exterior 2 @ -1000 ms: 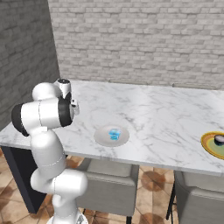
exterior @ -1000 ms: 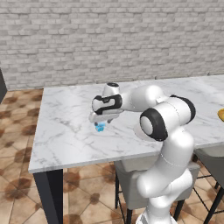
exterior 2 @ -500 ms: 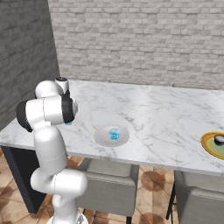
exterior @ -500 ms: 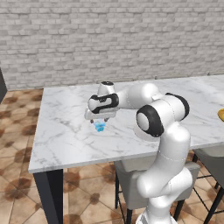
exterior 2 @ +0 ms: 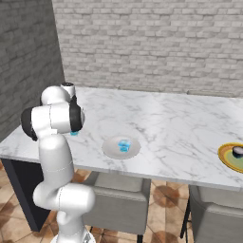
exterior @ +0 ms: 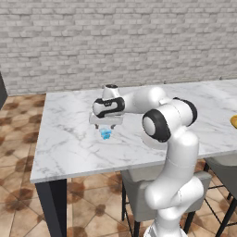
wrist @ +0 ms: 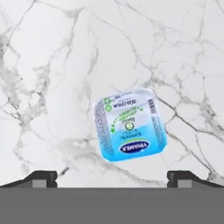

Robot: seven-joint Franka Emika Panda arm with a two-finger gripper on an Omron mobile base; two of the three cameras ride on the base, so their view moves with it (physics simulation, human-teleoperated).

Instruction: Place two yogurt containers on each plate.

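A: Gripper status?
B: The gripper (wrist: 112, 177) stands fully open and empty, directly above a light blue yogurt container (wrist: 130, 130) on the marble worktop (exterior: 69, 139).
A: Other items?
B: A second blue cup (exterior 2: 124, 144) sits on the off-white plate (exterior 2: 110, 148); a black cup (exterior 2: 238, 151) sits on the yellow-rimmed plate (exterior 2: 224, 157).

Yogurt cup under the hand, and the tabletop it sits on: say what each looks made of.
Yogurt cup: looks like thin light-blue plastic with a printed foil or paper lid, going by the label graphics. Tabletop: white marble-look stone, grey veins, smooth finish.
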